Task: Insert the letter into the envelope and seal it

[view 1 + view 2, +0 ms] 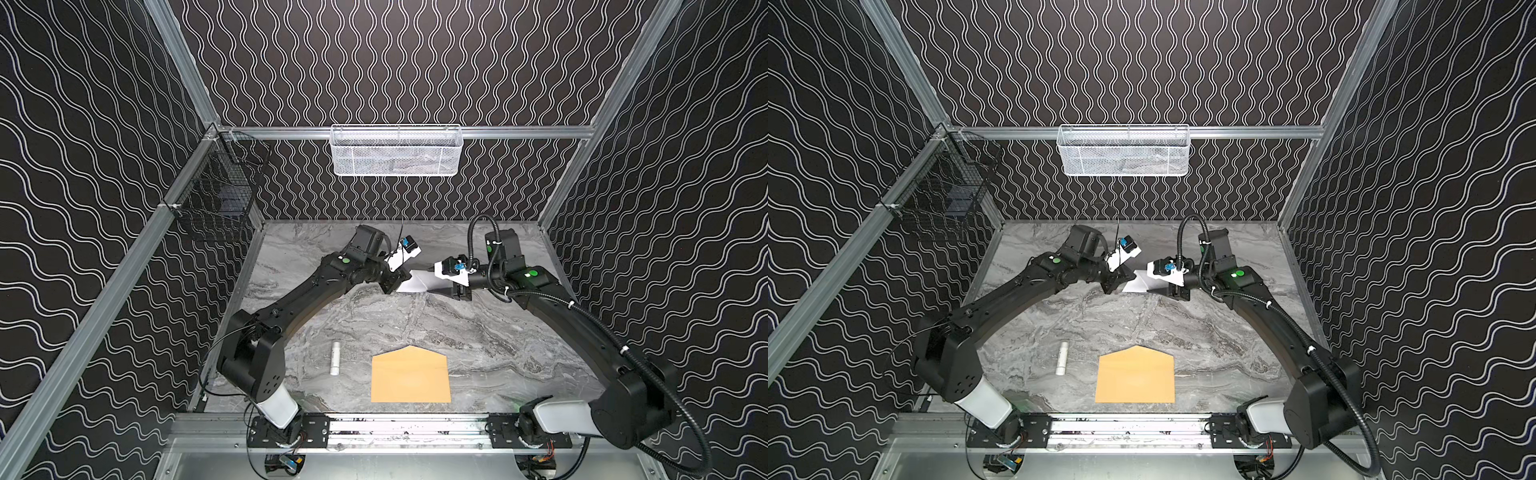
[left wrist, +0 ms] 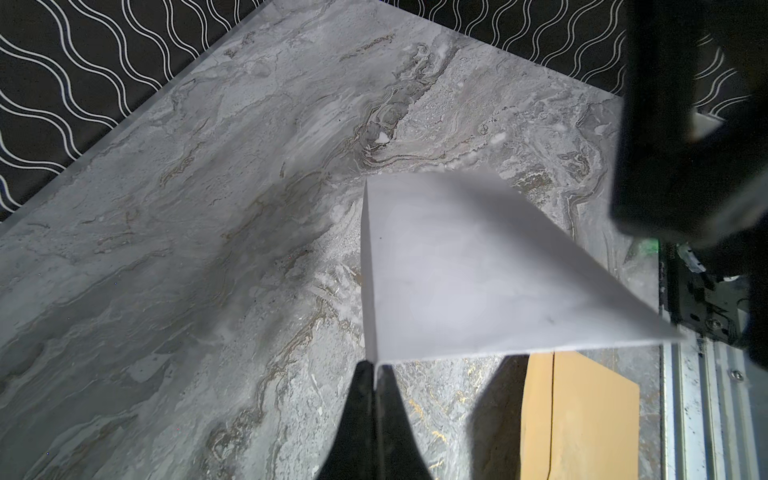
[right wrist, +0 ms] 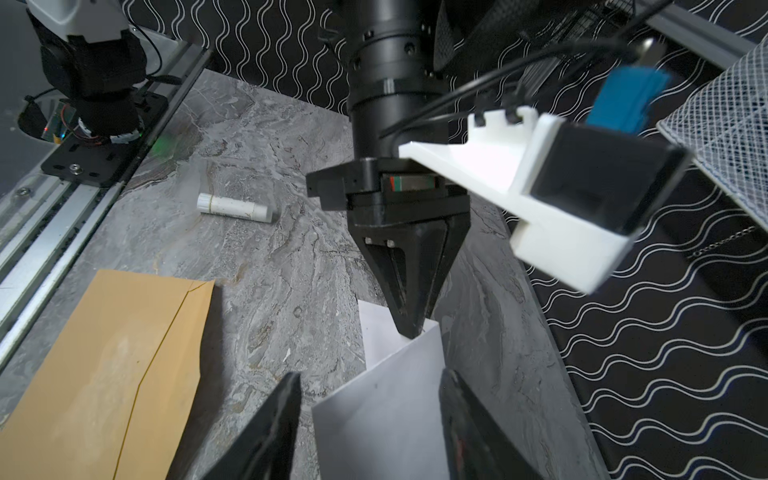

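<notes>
White letter pinched in left tool (corner only).

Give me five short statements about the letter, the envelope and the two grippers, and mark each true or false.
1. The left gripper pinches a corner of the letter. True.
2. The letter is already inside the envelope. False: it is held above the far part of the table, apart from the envelope.
3. The right gripper is clamped shut on the letter. False: its jaws stand apart, with the letter's edge between them.
4. In both top views the white tube lies on the table to the left of the envelope. True.
5. The envelope lies flat with its pointed flap open. True.
</notes>
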Action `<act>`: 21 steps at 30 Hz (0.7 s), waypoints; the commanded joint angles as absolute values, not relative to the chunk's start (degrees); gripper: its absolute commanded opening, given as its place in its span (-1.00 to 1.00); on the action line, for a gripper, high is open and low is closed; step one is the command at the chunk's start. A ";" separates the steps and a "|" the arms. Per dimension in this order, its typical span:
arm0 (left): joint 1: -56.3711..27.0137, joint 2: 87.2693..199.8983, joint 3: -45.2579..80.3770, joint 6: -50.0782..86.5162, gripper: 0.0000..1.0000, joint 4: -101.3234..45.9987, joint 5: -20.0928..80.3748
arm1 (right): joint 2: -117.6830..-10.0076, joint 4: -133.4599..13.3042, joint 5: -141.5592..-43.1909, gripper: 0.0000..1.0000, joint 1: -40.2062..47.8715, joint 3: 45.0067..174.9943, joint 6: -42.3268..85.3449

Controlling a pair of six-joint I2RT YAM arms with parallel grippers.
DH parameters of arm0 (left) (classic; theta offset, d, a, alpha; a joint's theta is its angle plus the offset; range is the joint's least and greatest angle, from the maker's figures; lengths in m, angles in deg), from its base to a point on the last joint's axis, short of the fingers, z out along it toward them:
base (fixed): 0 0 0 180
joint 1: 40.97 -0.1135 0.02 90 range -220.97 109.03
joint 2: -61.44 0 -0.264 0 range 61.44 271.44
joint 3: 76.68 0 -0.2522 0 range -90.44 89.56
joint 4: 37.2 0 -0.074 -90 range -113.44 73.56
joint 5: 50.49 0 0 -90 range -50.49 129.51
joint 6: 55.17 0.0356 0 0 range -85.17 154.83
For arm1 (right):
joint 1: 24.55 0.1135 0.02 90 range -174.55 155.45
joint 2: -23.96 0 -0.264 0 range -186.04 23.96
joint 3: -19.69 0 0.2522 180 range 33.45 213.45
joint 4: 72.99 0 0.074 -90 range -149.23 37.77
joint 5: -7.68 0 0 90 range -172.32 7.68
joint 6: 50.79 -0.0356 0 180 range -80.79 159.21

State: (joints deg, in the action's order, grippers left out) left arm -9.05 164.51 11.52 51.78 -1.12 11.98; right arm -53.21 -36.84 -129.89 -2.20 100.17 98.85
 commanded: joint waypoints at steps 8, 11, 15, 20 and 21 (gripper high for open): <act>-9.10 162.24 10.91 55.64 -1.00 -0.61 9.61 | -53.78 -30.58 -130.15 0.09 -4.22 102.99 100.08; -8.96 160.64 12.03 56.22 -1.00 -0.95 9.01 | -55.97 -28.29 -130.13 0.06 -4.99 105.17 100.70; -8.09 159.93 11.99 57.20 -1.00 0.60 8.44 | -59.03 -24.25 -130.27 0.08 -5.08 108.99 102.42; -7.22 159.26 11.93 58.59 -1.00 1.96 8.05 | -61.89 -22.16 -130.65 0.15 -5.12 111.77 103.56; -7.13 159.11 12.03 58.57 -1.00 1.96 8.07 | -62.46 -21.69 -130.66 0.16 -5.13 112.31 103.69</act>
State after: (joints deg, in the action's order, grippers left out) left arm -7.36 159.46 12.02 56.96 1.84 9.01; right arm -61.60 -24.99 -129.41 -5.11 111.14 101.93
